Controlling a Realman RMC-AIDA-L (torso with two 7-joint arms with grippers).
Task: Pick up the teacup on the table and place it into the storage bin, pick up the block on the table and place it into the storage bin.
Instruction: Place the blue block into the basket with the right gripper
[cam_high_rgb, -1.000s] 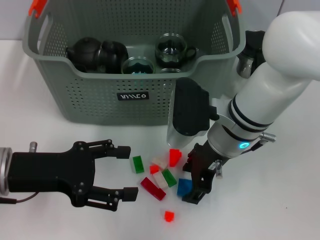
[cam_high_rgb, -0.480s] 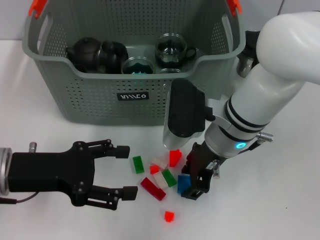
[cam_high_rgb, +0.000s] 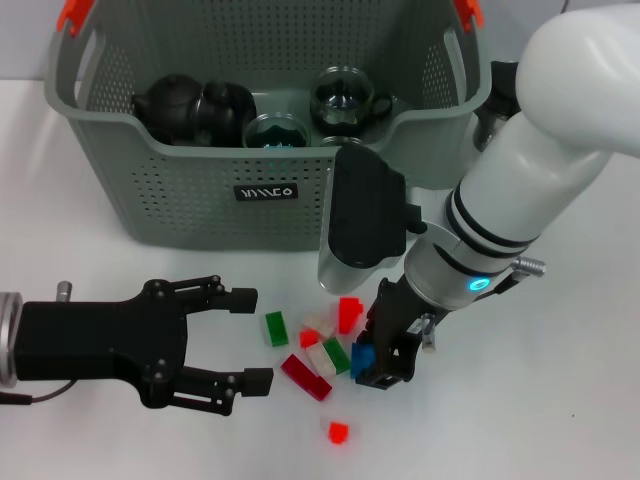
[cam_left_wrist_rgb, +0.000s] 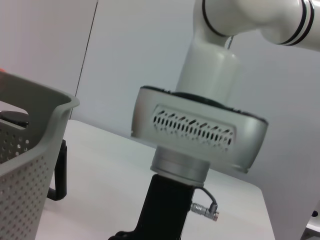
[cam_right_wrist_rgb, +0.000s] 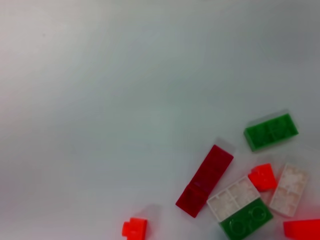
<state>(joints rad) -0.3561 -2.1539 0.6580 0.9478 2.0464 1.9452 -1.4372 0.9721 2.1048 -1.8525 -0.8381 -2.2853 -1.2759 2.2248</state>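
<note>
Head view, right gripper fingers clamping blue block; left gripper spread, table

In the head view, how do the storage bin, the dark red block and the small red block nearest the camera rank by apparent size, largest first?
1. The storage bin, by far the largest.
2. The dark red block, a long flat piece.
3. The small red block, lying apart from the pile.

All stand on the same table, so nearness hardly affects this order.

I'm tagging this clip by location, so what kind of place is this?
Probably a robot lab or test bench: a plain white table, a storage bin holding teaware, loose toy blocks, and two robot grippers, left and right.
</note>
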